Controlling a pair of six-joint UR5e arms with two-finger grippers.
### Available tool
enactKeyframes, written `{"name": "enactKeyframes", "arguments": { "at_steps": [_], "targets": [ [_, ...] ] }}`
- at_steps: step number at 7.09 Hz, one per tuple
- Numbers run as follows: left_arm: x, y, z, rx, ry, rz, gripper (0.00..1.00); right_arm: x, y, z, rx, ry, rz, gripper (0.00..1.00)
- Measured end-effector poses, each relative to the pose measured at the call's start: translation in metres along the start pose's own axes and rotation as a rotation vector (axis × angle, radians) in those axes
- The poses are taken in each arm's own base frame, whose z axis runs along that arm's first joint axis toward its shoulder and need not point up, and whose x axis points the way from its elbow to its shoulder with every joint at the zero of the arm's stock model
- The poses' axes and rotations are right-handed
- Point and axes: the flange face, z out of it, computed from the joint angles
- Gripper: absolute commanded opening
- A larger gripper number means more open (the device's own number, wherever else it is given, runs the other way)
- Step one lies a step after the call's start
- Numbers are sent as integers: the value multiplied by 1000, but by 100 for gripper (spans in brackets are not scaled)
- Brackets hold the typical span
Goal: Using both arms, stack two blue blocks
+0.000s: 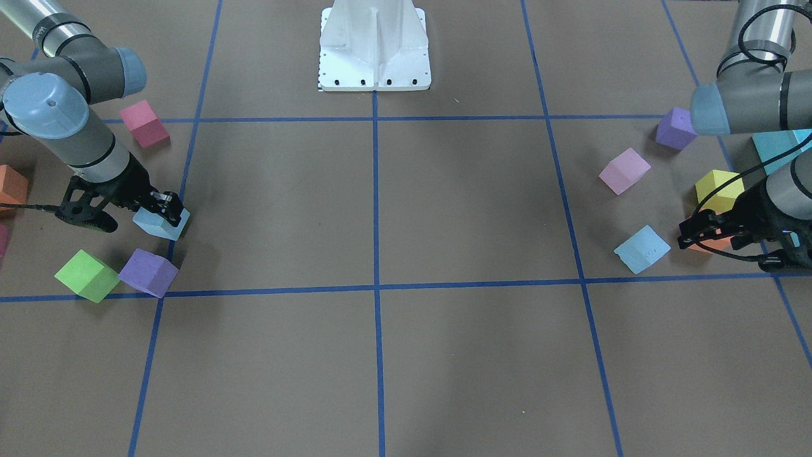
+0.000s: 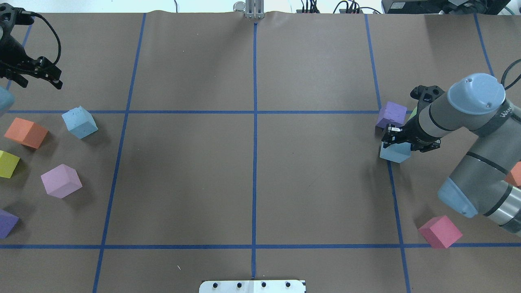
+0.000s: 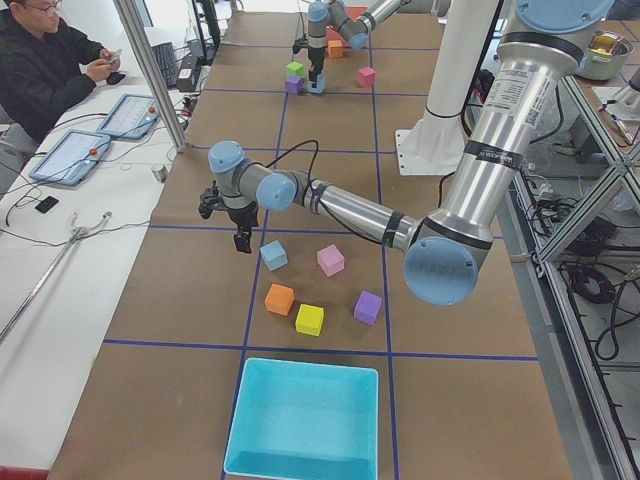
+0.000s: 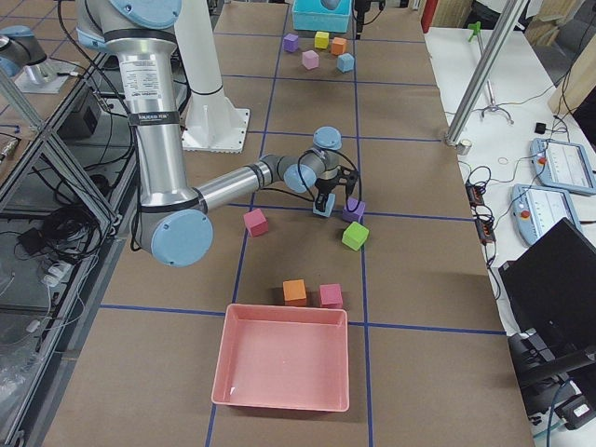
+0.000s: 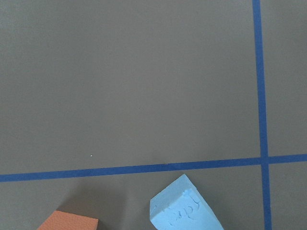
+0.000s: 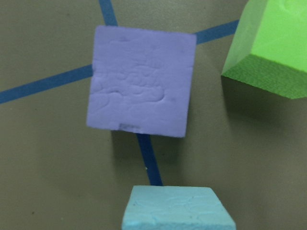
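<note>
findings, right side: the right gripper [image 2: 395, 140] is down on one blue block [image 2: 394, 154], which lies on a blue tape line just beside a purple cube [image 2: 391, 114], with a green cube [image 1: 85, 274] near it. the jaws straddle the block's upper part. whether they are pressing on the foam or only bracketing it cannot be told. the right wrist view shows the block low and central but no fingers. the block appears to rest on the table.

findings, left side: the left gripper [image 2: 40, 83] hangs above the table with its jaws apart and nothing between them. the second blue block [image 2: 79, 122] sits on the table beside an orange cube [image 2: 25, 132], turned askew to the grid lines.

governing relation: the second block is not under the left gripper. it lies off to the table-centre side, and shows only at the bottom edge of the left wrist view. being a cube it has no long axis, so only its skew matters for lining up the jaws.

assessment: the two blocks are well apart, at opposite ends of the table, each nearer its own arm. stacking is not yet begun. the left arm looks to need a sideways shift and a descent before it can take its block.
</note>
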Motion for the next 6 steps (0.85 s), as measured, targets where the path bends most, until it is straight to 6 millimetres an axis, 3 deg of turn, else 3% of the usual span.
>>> {"name": "enactKeyframes", "arguments": {
  "at_steps": [1,2,4,6],
  "targets": [
    [-8,-2,8,4,-11,-11,98,-11,5,-13,0,-2,-7,47],
    [-15,-6,18,13,-11,-35,98,-38,9,-31,0,-2,-22,47],
    [-13,-7,39,39,14,-139,98,-108,18,-61,-1,-11,-80,47],
    [-8,-3,46,44,27,-265,98,-162,37,-79,4,-48,-169,48]
  ]
}}
